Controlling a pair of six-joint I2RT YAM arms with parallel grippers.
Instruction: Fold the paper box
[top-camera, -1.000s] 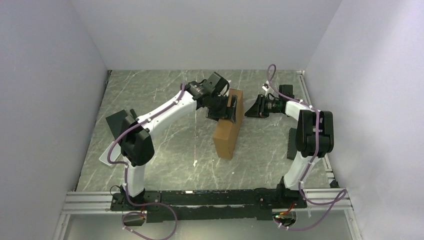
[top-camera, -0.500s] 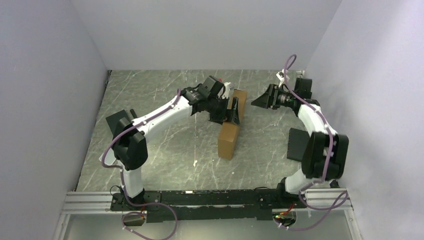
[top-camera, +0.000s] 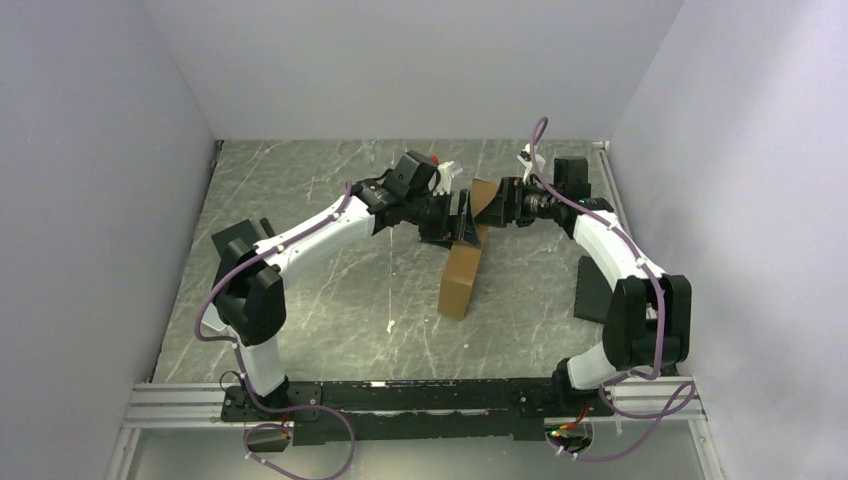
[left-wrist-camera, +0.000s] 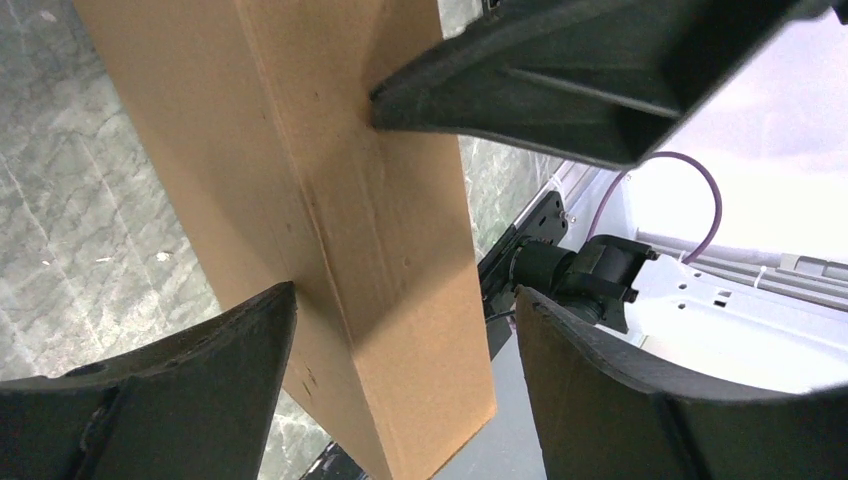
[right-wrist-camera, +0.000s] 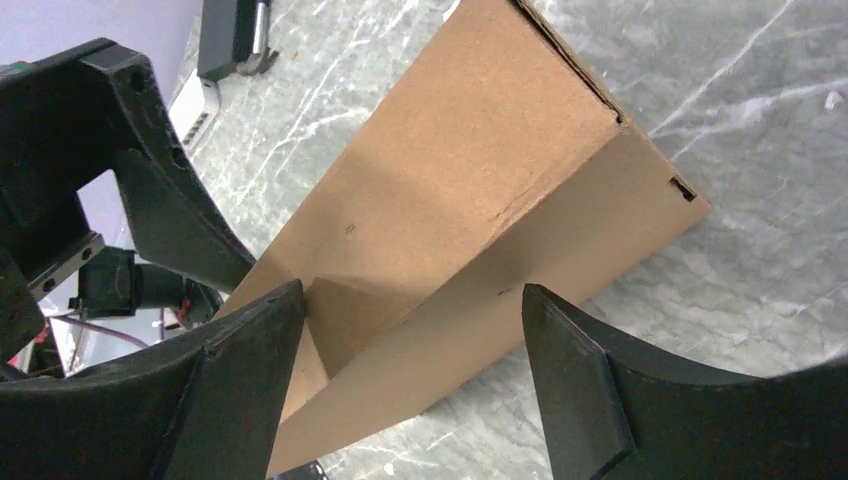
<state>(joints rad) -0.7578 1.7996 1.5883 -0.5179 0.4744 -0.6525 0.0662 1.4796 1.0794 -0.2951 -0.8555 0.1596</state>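
The paper box (top-camera: 461, 282) is a folded brown cardboard shell standing on edge mid-table, running from near to far. My left gripper (top-camera: 465, 218) reaches in from the left at its far upper end. In the left wrist view the left gripper (left-wrist-camera: 405, 300) is open, its jaws straddling the paper box (left-wrist-camera: 350, 200), with a clear gap on the right side. My right gripper (top-camera: 492, 203) comes from the right at the same end. It is open too, the right gripper (right-wrist-camera: 412, 292) spanning the top fold of the paper box (right-wrist-camera: 470, 180); one fingertip (left-wrist-camera: 385, 98) touches the cardboard.
A black rectangular pad (top-camera: 590, 288) lies on the marble tabletop by the right wall. Grey walls close in the left, back and right. An aluminium rail (top-camera: 400, 398) carrying the arm bases runs along the near edge.
The right arm swung out to the right, then came in against the box's far end, its jaws spreading wider. The left gripper stayed at the box, which turned slightly.
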